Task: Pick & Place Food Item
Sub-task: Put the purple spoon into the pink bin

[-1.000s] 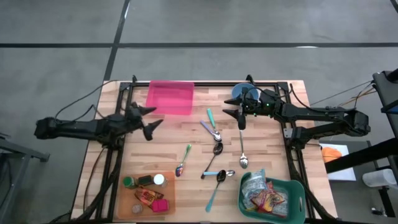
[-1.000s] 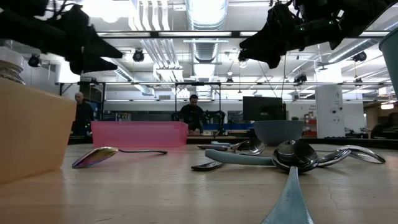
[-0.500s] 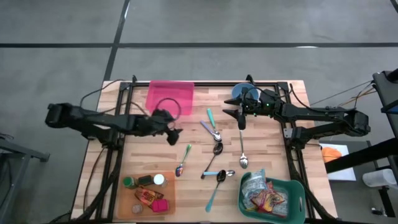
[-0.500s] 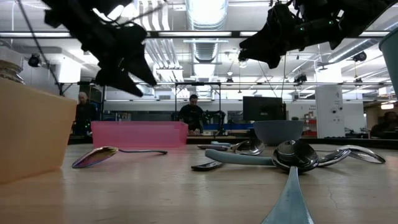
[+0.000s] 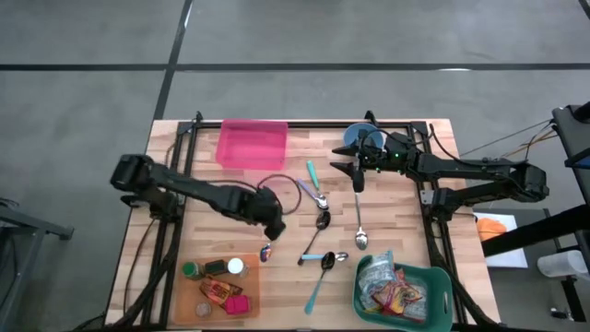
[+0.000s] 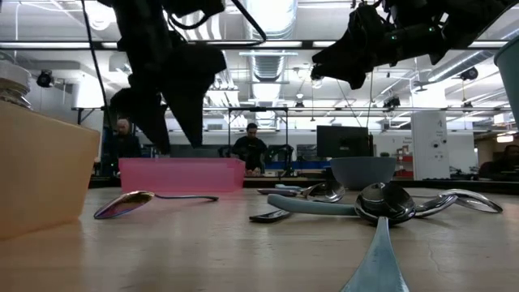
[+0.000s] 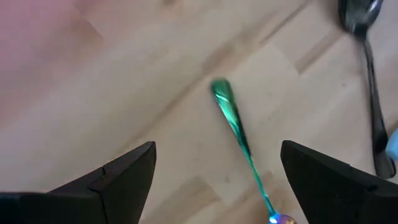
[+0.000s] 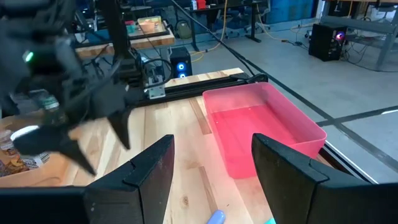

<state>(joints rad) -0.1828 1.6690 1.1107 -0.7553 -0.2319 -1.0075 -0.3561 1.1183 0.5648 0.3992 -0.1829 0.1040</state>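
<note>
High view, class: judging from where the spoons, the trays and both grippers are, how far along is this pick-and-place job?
Nothing looks placed: the pink tray appears empty and the spoons lie scattered. In hand: the left gripper, open and empty, hovers over the green-handled spoon. The right gripper waits, holding nothing, near the blue bowl. Left: the grasp, the carry and the release. The snack packets in the green bin are untouched.

Both arms matte black, slender jointed links. Left gripper (image 5: 273, 228): tapered black fingers (image 7: 124, 177), black cable looped near pink bin (image 5: 252, 145). Right gripper (image 5: 354, 171): same black fingers (image 8: 146, 171), small green light on wrist.
</note>
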